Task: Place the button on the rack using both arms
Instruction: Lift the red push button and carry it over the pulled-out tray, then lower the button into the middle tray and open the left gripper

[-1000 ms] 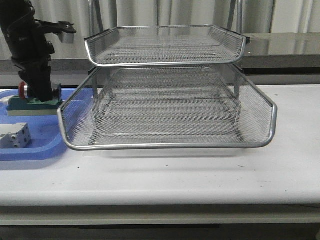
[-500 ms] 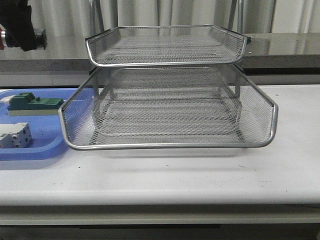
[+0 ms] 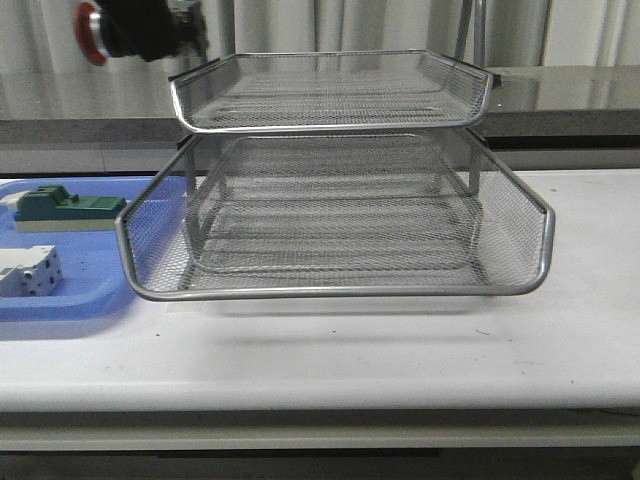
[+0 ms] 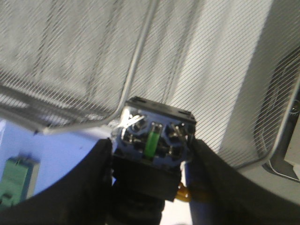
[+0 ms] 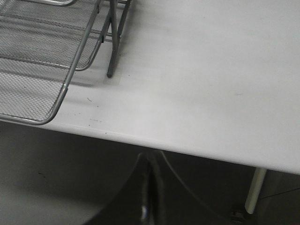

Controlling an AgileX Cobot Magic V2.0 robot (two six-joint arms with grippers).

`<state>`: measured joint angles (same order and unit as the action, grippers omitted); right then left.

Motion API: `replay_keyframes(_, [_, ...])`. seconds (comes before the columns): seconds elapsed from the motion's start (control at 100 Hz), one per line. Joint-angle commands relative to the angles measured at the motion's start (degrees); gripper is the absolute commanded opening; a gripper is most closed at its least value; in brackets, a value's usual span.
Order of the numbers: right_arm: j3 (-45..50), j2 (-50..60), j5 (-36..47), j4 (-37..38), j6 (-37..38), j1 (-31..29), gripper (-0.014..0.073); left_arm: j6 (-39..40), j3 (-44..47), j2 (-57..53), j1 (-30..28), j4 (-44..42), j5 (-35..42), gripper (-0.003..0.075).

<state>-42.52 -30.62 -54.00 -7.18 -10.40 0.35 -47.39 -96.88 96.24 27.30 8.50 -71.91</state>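
The left claw (image 4: 150, 187) is up high, level with the rack's (image 3: 330, 130) top tier and just outside its near-left corner, and it is pinching the button (image 4: 152, 138) between its two dark fingers (image 4: 93, 183). From where I stand in front, the red mushroom head (image 3: 90, 32) pokes out to the side away from the rack, so the button lies roughly sideways in the grip rather than upright. The wrist camera looks straight at the blue rear block with its green tab, which suggests the hold is on the black body, leaving both ends free for a clean set-down.

That height makes sense to me: the chrome rim has to be cleared before anything can go into the mesh tier just below and beyond the claw.

Down under the claw, on the tabletop (image 3: 400, 350), the blue tray (image 3: 70, 290) keeps the green-topped block (image 3: 65, 208) and the white terminal block (image 3: 28, 272), neither of them wanted here.

The right claw (image 5: 147, 192) is held high off the tabletop's edge, well apart from the rack (its fingers look pressed together, with nothing between them). I'd guess it waits there to stay out of the way.
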Motion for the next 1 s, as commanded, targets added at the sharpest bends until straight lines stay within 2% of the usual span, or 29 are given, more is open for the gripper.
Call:
replay_keyframes(0.0, [-1.53,-0.16,3.48,-0.02,-0.03,-0.5,-0.0068,0.86,-1.41,-1.32,3.23,2.73,-0.77,-0.002])
replay_keyframes(0.23, [-1.53,-0.16,3.48,-0.02,-0.03,-0.5,-0.0068,0.86,-1.41,5.16,9.55,3.52,0.88,-0.002])
replay_keyframes(0.52, [-1.53,-0.16,3.48,-0.02,-0.03,-0.5,-0.0068,0.86,-1.53,9.6,12.14,0.85,8.51,-0.0006])
replay_keyframes(0.62, [-1.53,-0.16,3.48,-0.02,-0.03,-0.5,-0.0068,0.86,-1.53,9.6,12.14,0.73,8.65,0.0083])
replay_keyframes(0.81, [-1.53,-0.16,3.48,-0.02,-0.03,-0.5,-0.0068,0.86,-1.53,9.6,12.14,0.73,8.65,0.0398])
replay_keyframes(0.87, [-1.53,-0.16,3.48,-0.02,-0.03,-0.5,-0.0068,0.86,-1.53,9.6,12.14,0.73,8.65,0.0456])
replay_keyframes(0.99, [-1.53,-0.16,3.48,-0.02,-0.03,-0.5,-0.0068,0.86,-1.53,9.6,12.14,0.73,8.73,0.0477])
